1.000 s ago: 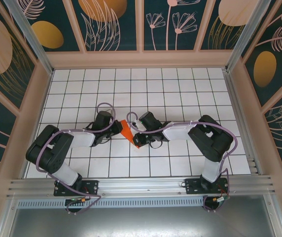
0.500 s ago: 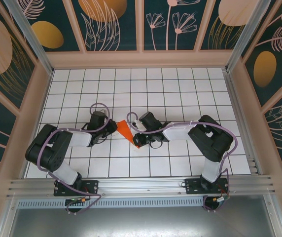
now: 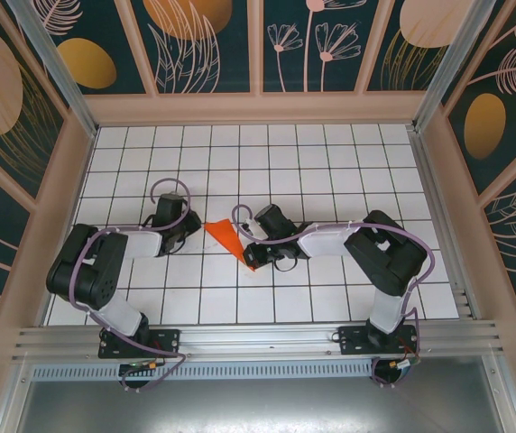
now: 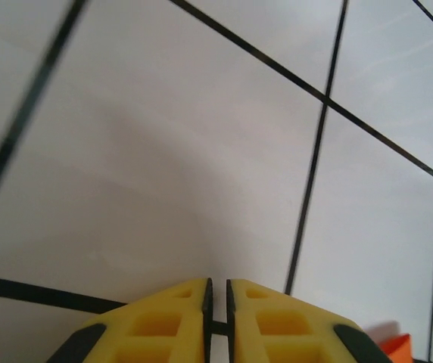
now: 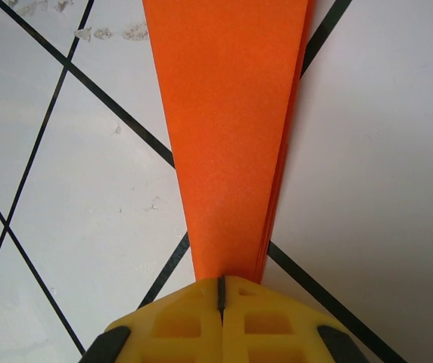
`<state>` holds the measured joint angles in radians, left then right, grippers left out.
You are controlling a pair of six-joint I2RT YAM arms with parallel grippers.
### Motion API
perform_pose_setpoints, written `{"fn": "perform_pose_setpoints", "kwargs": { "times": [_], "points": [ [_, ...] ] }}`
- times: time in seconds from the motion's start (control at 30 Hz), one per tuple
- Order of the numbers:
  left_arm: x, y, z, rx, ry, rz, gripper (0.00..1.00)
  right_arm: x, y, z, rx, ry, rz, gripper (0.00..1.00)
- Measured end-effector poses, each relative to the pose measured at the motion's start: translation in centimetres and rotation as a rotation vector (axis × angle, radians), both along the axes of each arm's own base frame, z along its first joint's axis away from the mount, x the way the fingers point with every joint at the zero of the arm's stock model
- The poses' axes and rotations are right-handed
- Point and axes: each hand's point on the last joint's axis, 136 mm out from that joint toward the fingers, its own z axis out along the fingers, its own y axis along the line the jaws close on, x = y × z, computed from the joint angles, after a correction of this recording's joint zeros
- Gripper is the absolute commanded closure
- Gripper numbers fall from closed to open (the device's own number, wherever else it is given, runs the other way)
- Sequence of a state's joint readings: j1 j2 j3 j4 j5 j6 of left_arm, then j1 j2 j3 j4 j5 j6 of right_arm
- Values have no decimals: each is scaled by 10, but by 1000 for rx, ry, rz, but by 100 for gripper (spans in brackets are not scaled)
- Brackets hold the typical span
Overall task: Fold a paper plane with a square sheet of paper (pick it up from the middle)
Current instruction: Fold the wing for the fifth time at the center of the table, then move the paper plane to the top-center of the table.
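Observation:
The square sheet of paper is folded into a narrow, pointed orange-red paper plane (image 3: 225,237) lying flat on the white grid table. In the right wrist view its layered wedge (image 5: 228,113) tapers down under my fingertips. My right gripper (image 3: 252,255) (image 5: 222,280) is shut, its tips resting over the plane's narrow end. My left gripper (image 3: 195,231) (image 4: 216,281) sits just left of the wide end, clear of the paper, open by a thin slit with nothing between the pads. A scrap of orange paper (image 4: 400,344) shows at the lower right of the left wrist view.
The white grid table (image 3: 330,162) is ringed by wooden walls with patterned panels (image 3: 78,180). A metal rail (image 3: 258,338) runs along the near edge by both arm bases.
My left gripper has drawn back to the left, off the paper, and its jaws have parted slightly. The plane's wide end now lies uncovered. The right arm has stayed put.

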<state>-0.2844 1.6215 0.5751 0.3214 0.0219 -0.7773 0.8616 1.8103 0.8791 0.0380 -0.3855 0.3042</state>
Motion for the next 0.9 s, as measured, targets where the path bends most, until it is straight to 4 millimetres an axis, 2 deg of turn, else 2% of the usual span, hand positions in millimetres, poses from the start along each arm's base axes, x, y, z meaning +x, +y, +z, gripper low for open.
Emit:
{"fn": "perform_pose_setpoints", "kwargs": {
  "times": [0.1,0.27,0.37,0.47,0.53,0.6,0.67,0.77,0.9],
  "points": [
    [-2,7,7,31,4,13,69,0,1,2,-1,8,-12,98],
    [-5,8,39,25,-41,7,55,3,-1,11,-15,2,-56,70],
    [-10,8,59,8,-72,10,44,12,-1,40,36,-34,-103,59],
    [-16,2,77,-28,-100,-4,34,32,-7,80,117,-106,-165,49],
    [-21,-5,88,-53,-118,-20,27,50,-20,104,161,-168,-222,43],
    [-27,-14,94,-72,-122,-38,22,66,-38,115,176,-224,-283,38],
    [-35,-24,94,-80,-107,-60,16,78,-57,115,168,-253,-342,32],
    [-49,-42,85,-71,-51,-92,8,91,-88,99,121,-270,-425,23],
    [-63,-65,67,-58,37,-109,4,97,-118,76,58,-278,-489,20]
  ]
}}
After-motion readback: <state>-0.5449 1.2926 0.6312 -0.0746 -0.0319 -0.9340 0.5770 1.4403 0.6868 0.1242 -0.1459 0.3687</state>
